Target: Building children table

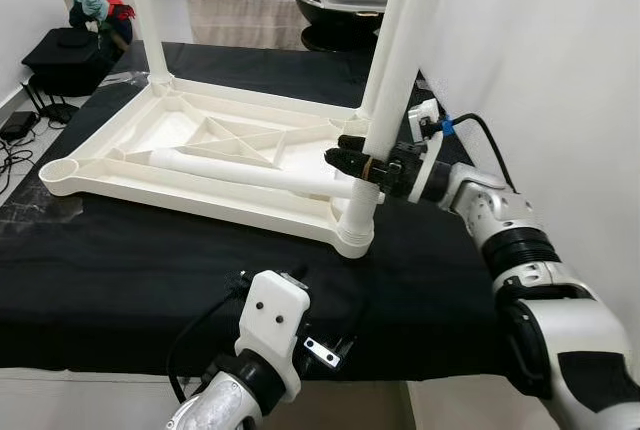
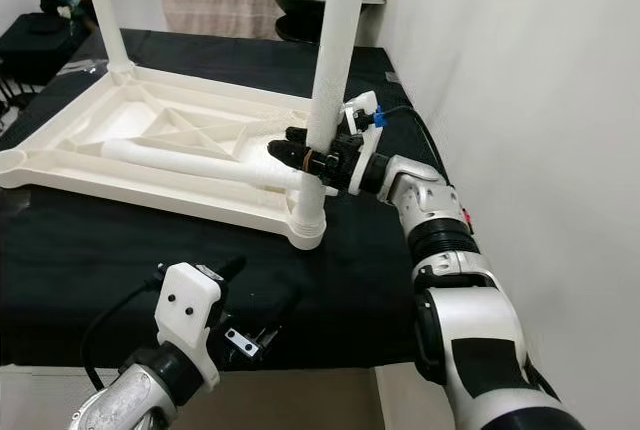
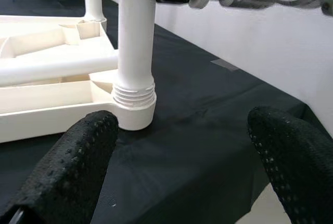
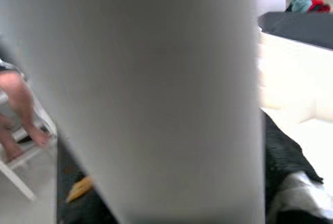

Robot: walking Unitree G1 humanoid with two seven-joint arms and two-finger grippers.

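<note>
Table leg [image 1: 395,70] within right claw [image 1: 352,162]

No readable text, label or number anywhere (distant shelf items are blurred).

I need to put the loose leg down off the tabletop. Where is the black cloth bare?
Bare black cloth runs between the upturned tabletop and the near table edge, left of the left tool. A narrower strip lies right of the corner socket. It is crowded around the upright leg, gripped by the right tool.
</note>
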